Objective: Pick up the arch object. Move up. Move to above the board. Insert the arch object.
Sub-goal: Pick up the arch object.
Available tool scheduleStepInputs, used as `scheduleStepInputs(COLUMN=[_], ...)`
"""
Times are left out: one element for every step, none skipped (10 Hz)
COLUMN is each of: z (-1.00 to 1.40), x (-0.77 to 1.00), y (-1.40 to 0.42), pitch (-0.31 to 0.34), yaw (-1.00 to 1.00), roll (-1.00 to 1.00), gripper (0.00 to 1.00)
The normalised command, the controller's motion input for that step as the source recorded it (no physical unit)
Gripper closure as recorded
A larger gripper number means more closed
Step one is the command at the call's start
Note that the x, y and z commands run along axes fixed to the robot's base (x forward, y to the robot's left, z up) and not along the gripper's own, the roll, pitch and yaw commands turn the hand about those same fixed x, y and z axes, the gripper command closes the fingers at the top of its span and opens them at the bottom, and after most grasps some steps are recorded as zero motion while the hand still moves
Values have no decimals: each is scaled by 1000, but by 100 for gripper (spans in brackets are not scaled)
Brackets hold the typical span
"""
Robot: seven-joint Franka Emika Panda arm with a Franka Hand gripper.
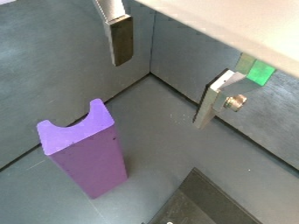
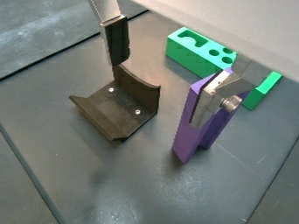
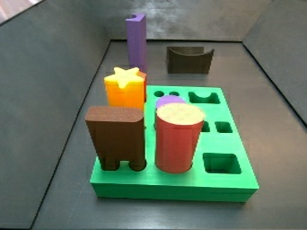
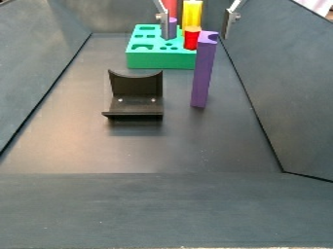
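The arch object [image 2: 194,131] is a tall, slim purple block with a notch in its top end; it stands upright on the dark floor, apart from the board, and shows in both side views [image 3: 136,40] [image 4: 203,68]. The board [image 3: 235,178] is flat and bright green with shaped cut-outs. My gripper [image 2: 159,96] hangs open above the arch object, holding nothing. One silver finger [image 2: 214,101] is close to the block's top, and the other finger [image 2: 114,39] is over the fixture. In a wrist view the arch object [image 1: 84,153] lies to one side of the gripper [image 1: 162,93].
The dark fixture [image 4: 132,94] stands on the floor beside the arch object. On the board sit a brown block [image 3: 117,135], a red cylinder [image 3: 178,135] and a yellow star piece [image 3: 125,87]. Grey walls [image 4: 53,58] enclose the floor.
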Motion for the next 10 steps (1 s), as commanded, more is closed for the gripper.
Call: scheduleStepInputs(z=[0,-134,-214,-131,-203,-400,-420,-574,-709,-760], x=[-60,-331,-86,0,-37,-166,-174,-26,-206,-140], y=[0,-326,-406,-511,-571,-457,-457,-363,-123,-54], pitch=[0,-161,-140,-143,-154,-219,-220,-124,-73,-16], yaw=[0,-526,-669,-646,-546,-571,-551,-366,-260,-114], roll=[0,-63,-97,-73,-86,-177,-187,-174,-139,-126], gripper=[0,0,0,0,0,0,0,0,0,0])
